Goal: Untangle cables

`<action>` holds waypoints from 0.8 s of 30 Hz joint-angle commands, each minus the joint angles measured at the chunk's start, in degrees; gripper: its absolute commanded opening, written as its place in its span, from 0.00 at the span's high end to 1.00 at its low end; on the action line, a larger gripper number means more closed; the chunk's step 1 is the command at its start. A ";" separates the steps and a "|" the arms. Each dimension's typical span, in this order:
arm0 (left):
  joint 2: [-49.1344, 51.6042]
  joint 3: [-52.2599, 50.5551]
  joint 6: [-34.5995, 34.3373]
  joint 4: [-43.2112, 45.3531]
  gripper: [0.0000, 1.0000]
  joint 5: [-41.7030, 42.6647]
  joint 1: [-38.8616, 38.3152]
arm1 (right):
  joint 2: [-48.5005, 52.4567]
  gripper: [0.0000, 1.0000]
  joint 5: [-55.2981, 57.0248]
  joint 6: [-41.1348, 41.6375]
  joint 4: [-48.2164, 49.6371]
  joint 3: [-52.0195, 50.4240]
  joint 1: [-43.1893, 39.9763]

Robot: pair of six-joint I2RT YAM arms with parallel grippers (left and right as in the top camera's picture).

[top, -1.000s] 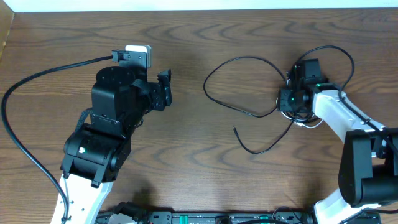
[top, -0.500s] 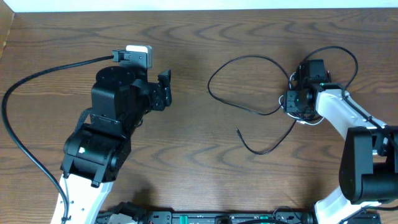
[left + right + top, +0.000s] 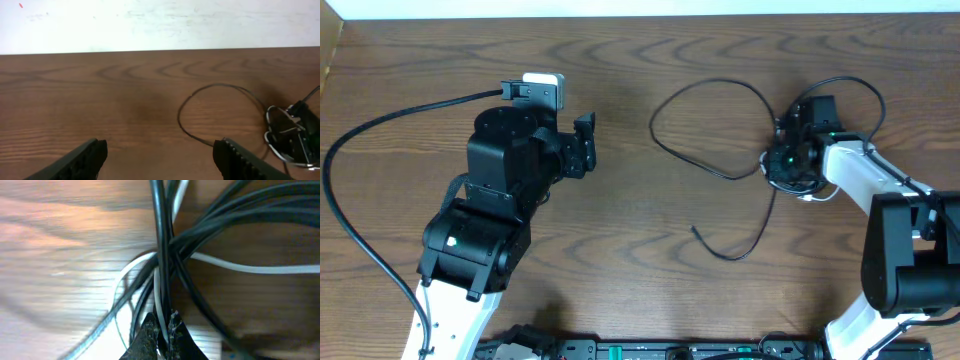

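1. Table (image 3: 640, 250): brown wood, carrying everything.
2. Cables (image 3: 161, 240): black loops and a white strand (image 3: 250, 269), tangled at the table's right side.
3. Left jaws: wide apart, holding nothing, above the table's left half.
4. Right jaws: pinched tight on the tangle's strands.

I can read no writing in any of my views: no text, label, brand or number shows on the table (image 3: 640, 250) or on the cables (image 3: 161, 230). On the white wall (image 3: 160, 22) beyond the table's far edge, towards its left end, there is a tiny red mark (image 3: 20, 5) and some faint grey smudges. All are too small and blurred for me to read.
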 commanded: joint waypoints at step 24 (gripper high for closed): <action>5.49 -0.44 0.50 -0.37 0.26 1.46 0.15 | -0.63 0.99 -8.61 0.66 -33.55 53.51 13.90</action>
